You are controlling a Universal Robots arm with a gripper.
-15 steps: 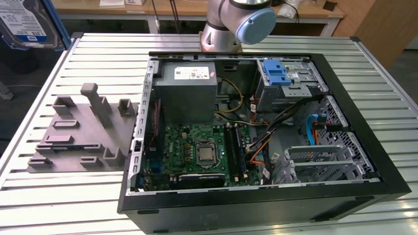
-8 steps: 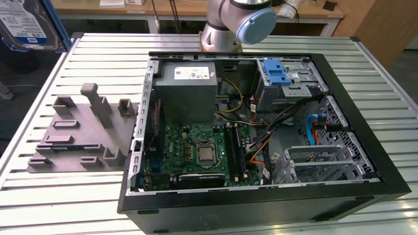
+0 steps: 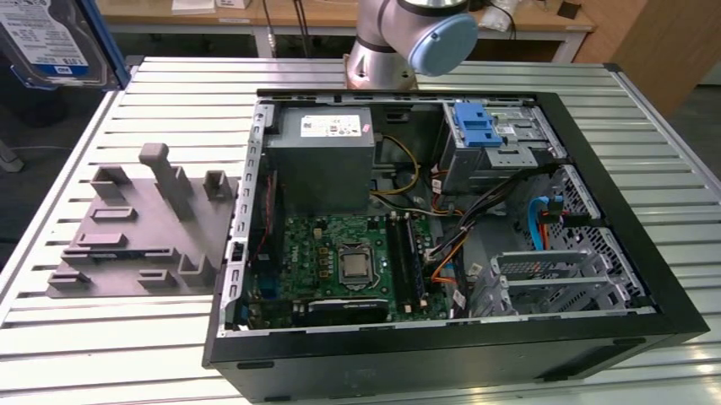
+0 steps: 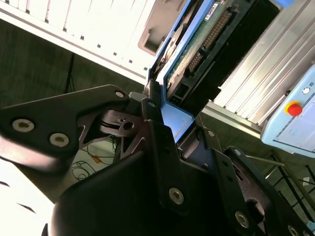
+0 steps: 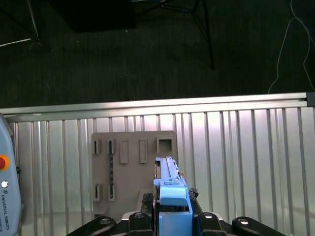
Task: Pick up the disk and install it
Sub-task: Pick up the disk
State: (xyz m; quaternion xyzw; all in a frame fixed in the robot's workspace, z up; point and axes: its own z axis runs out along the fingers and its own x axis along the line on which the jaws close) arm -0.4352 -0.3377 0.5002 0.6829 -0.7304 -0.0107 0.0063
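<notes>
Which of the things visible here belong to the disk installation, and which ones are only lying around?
Belong to the job: the disk, clamped in the tool; the open computer case, probably its destination.
Just lying about: the grey slotted plate; the pendant with a red button; the grey box with a white sticker inside the case.

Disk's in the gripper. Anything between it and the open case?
Nothing visible. The gripper holds the disk in the air at the exterior view's left. The grey fixture lies on the table beside the case, below the disk.
</notes>
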